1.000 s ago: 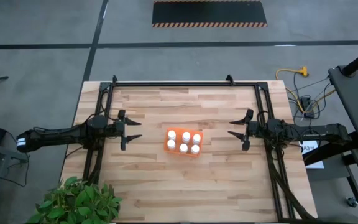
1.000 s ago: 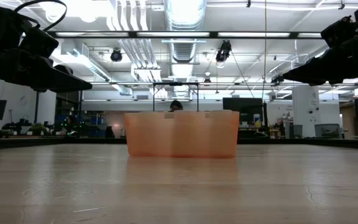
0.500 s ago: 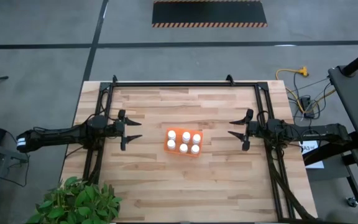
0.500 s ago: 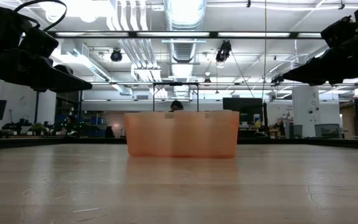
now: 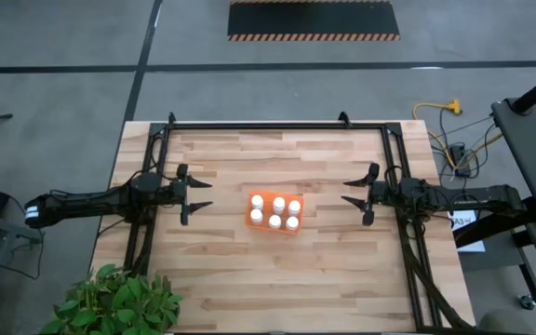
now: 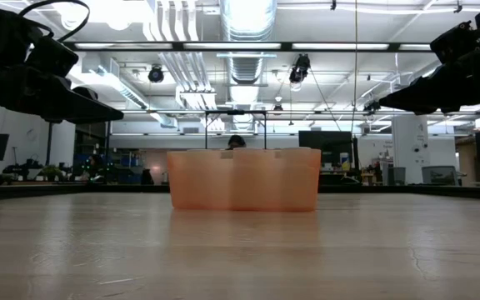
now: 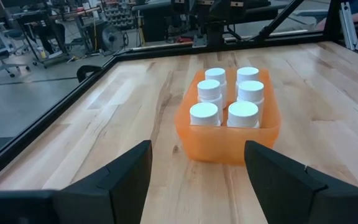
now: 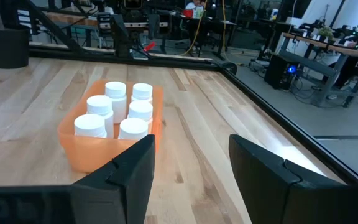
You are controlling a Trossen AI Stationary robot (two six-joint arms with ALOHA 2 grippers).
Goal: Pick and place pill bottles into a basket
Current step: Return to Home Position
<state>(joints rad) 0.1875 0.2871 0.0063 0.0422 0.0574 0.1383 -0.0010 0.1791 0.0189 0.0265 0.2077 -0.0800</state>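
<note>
1. At the middle of the table (image 5: 249, 279) sits the orange basket (image 6: 244, 179), with all six pill bottles (image 7: 204, 114) standing upright inside it in two rows of three.
2. Left of the basket and well apart, the left gripper (image 5: 207, 194) hangs above the table, fingers wide and empty.
3. Right of the basket, the right gripper (image 5: 345, 191) faces it, fingers likewise wide and empty.

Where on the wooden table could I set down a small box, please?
Bare wood lies between the shallow orange basket and the left gripper, between it and the right gripper, and along the near and far edges of the wooden table. The basket is crowded, filled by six white pill bottles.
</note>
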